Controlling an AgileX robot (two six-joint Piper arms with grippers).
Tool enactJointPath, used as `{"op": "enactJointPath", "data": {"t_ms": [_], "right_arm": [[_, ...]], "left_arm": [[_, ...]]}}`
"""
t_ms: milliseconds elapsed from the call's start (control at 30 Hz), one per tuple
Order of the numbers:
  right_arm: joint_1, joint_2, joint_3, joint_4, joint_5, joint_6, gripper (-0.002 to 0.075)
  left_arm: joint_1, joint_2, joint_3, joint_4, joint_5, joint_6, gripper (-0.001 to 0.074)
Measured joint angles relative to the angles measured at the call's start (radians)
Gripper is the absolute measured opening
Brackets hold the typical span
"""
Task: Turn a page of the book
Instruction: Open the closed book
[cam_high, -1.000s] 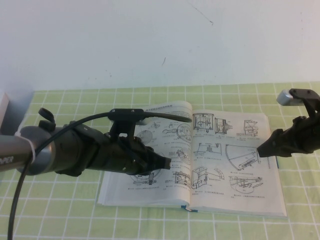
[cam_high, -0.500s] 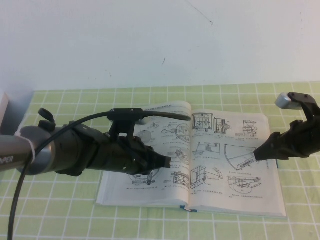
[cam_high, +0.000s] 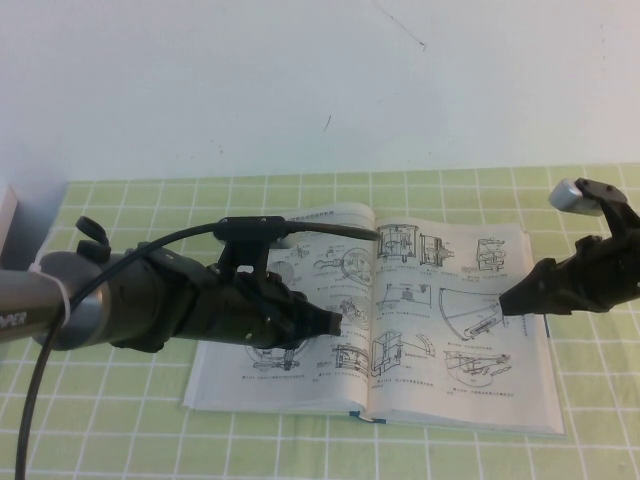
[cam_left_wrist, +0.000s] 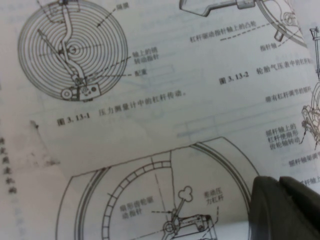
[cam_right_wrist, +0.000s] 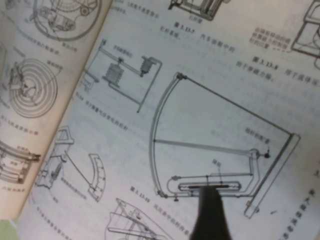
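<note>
The thick open book with greyish-white pages of black machine drawings (cam_high: 375, 320) lies flat on the green checked cloth (cam_high: 120, 420), and the thin white leaf with the quarter-circle sketch (cam_high: 465, 320) is its right-hand face. My left gripper (cam_high: 330, 325), jaws together on nothing, rests over the left-hand face. My right gripper (cam_high: 508, 303), pinched to a narrow tip, presses on the quarter-circle; I'd keep pressure light and drag toward the spine so only one leaf buckles.

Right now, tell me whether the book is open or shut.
Open. The book lies flat, both printed pages showing. The right end effector points at the right page; the left end effector is over the left one.
</note>
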Motion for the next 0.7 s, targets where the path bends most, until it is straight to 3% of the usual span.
{"op": "enactJointPath", "data": {"t_ms": [400, 700], "right_arm": [[0.011, 0.000, -0.097, -0.006, 0.106, 0.019, 0.0468], [0.106, 0.000, -0.108, -0.089, 0.070, 0.110, 0.0468]], "left_arm": [[0.000, 0.000, 0.000, -0.004, 0.008, 0.000, -0.0003], [0.000, 0.000, 0.000, -0.006, 0.016, -0.002, -0.0003]]}}
